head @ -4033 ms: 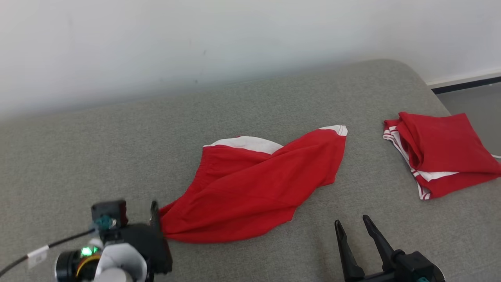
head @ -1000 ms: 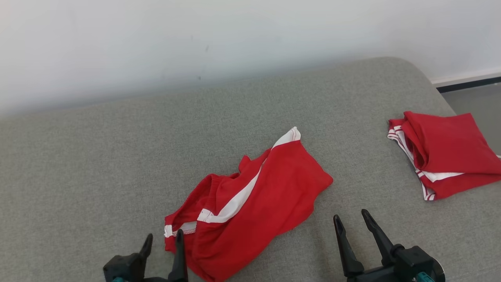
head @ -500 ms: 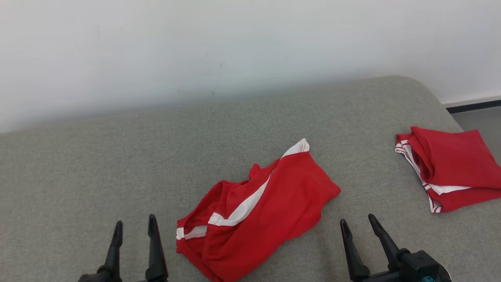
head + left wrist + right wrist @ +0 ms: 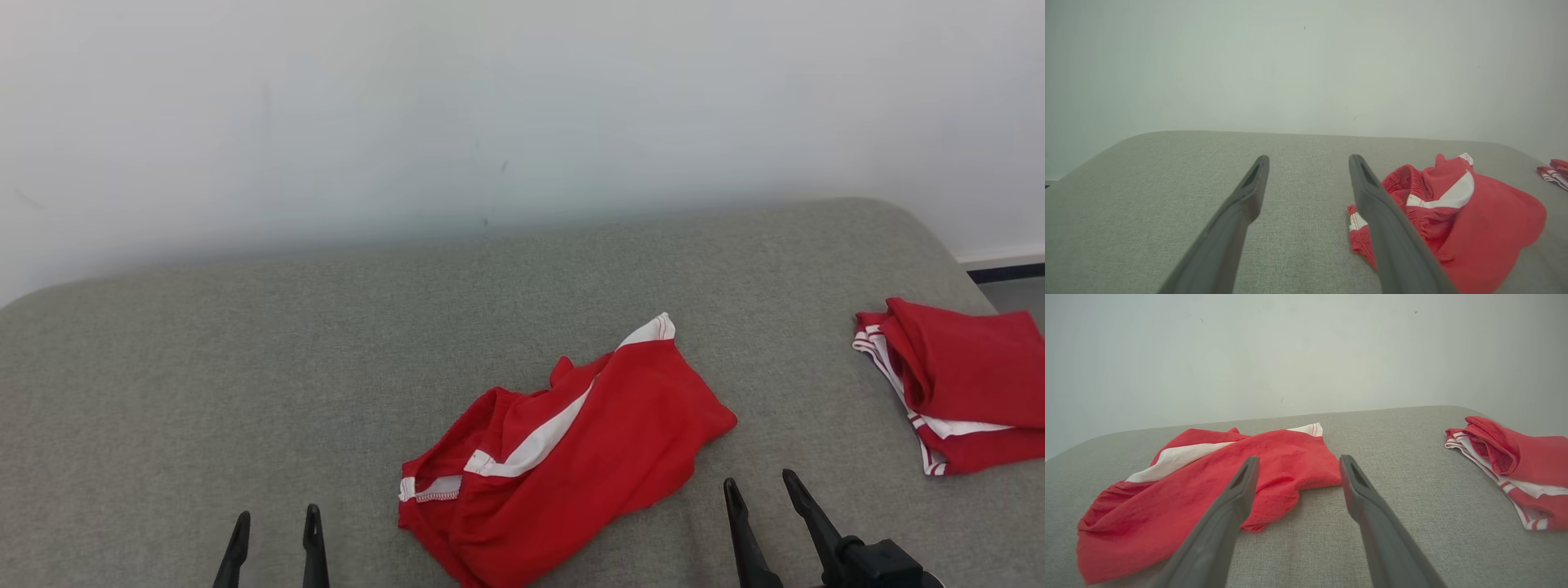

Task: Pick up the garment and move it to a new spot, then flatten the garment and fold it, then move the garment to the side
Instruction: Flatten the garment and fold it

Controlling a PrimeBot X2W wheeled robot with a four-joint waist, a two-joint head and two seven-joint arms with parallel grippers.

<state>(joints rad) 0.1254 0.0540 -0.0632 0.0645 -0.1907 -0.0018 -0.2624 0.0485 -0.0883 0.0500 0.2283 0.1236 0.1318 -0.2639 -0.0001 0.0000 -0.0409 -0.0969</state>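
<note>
Garment (image 4: 571, 457), red with a white stripe, lies crumpled on the grey padded bench (image 4: 245, 367) between the two end effectors. The left end effector (image 4: 277, 513) hangs with its fingers spread and empty, the garment just to its right, not touching. The right end effector (image 4: 759, 478) is likewise spread and empty, the garment ahead and to its left. A second red garment (image 4: 963, 384), seemingly folded, lies well off to its right.
</note>
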